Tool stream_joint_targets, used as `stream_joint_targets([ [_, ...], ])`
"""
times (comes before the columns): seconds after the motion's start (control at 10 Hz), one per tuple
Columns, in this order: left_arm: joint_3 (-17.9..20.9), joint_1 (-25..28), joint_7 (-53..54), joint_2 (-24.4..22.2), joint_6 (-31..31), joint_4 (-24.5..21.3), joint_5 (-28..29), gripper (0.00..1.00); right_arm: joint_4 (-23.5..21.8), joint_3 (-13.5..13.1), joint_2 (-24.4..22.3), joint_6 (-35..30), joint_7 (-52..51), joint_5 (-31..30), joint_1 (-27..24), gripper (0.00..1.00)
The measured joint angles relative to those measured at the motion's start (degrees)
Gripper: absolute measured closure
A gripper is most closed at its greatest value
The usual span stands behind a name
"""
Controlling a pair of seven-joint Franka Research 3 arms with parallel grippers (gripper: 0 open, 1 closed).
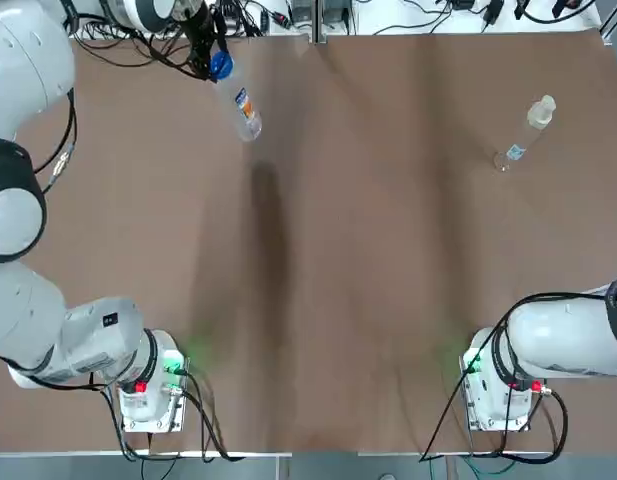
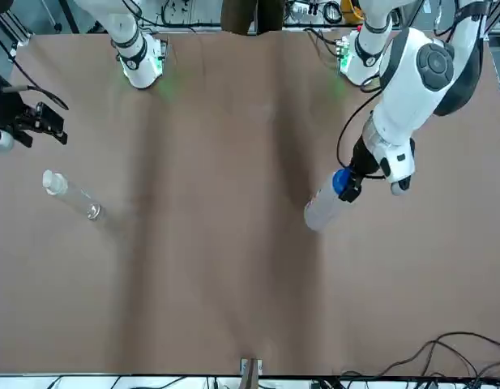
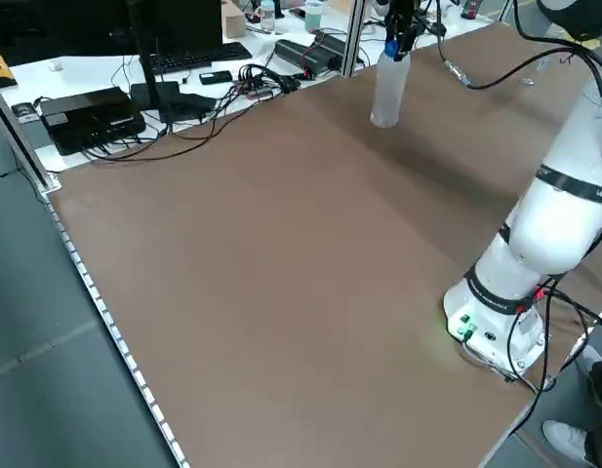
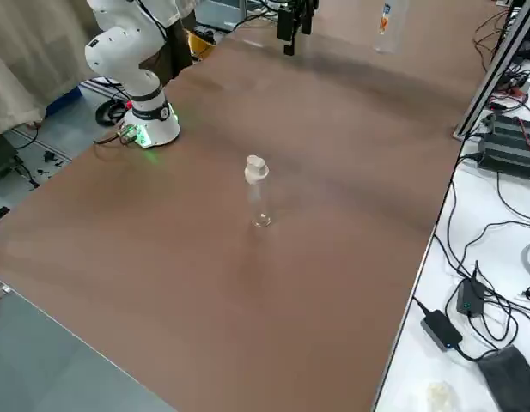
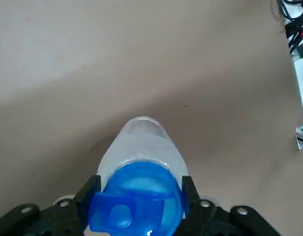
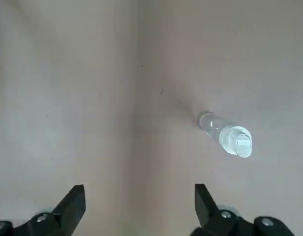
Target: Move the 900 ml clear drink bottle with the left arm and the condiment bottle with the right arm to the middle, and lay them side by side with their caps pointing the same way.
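The drink bottle (image 1: 244, 108) hangs from clenched left jaws: carry slowly toward 5 o'clock; right jaws released near condiment bottle (image 1: 524, 134).

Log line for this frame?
left gripper: shut on drink bottle at cap | right gripper: open, clear of condiment bottle | condiment bottle: upright, far right

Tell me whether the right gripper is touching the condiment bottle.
Apart. Right wrist view shows the condiment bottle standing well beyond the open right gripper.
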Motion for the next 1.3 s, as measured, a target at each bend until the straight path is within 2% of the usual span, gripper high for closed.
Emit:
stream_joint_targets([
  [0.6, 0.03, -0.14, -7.14, 0.85, -0.29, 0.48, 0.11, 0.29, -0.02, -0.27, 0.0, 0.18, 0.05, -0.3, -0.52, 0.02],
  [0.9, 0.05, -1.39, -15.32, 3.42, -0.3, 1.91, 2.35, 0.29, -2.41, -0.89, 0.13, 2.65, -2.35, -0.7, -7.42, 0.02],
  [1.3, 0.06, -7.64, -21.19, 5.06, -2.37, 2.5, 5.22, 0.29, -8.22, -1.15, 1.12, 10.26, -11.97, -0.71, -13.97, 0.01],
])
